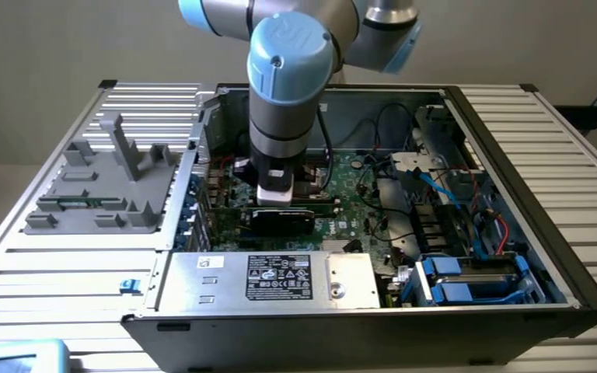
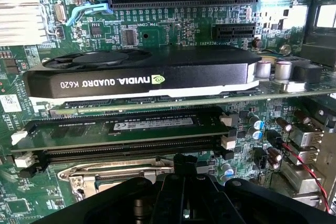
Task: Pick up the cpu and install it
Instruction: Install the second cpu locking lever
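Grey fixture (image 1: 96, 186): on the bench (image 1: 547, 163), at nine o'clock from the open computer case (image 1: 506, 155).
Pincer (image 1: 277, 200): shut and low inside the case, just above the socket's metal frame (image 2: 121, 174).
Cpu: hidden under the pincer (image 2: 184, 169) if it is there; it is not held.
Graphics card (image 2: 142, 77): just beside the pincer at six o'clock in the exterior view, and it reads "NVIDIA QUADRO K620".
Memory module (image 2: 131, 125): between card and socket, its sticker too small to read.
Power supply (image 1: 267, 278): further out at six o'clock, its white label's print illegible.
Blue drive caddies (image 1: 454, 280): at four o'clock, well apart.
Risk: a chip lowered tilted or rotated could bend socket pins (the costly mistake), and a sideways drift would knock the memory module.
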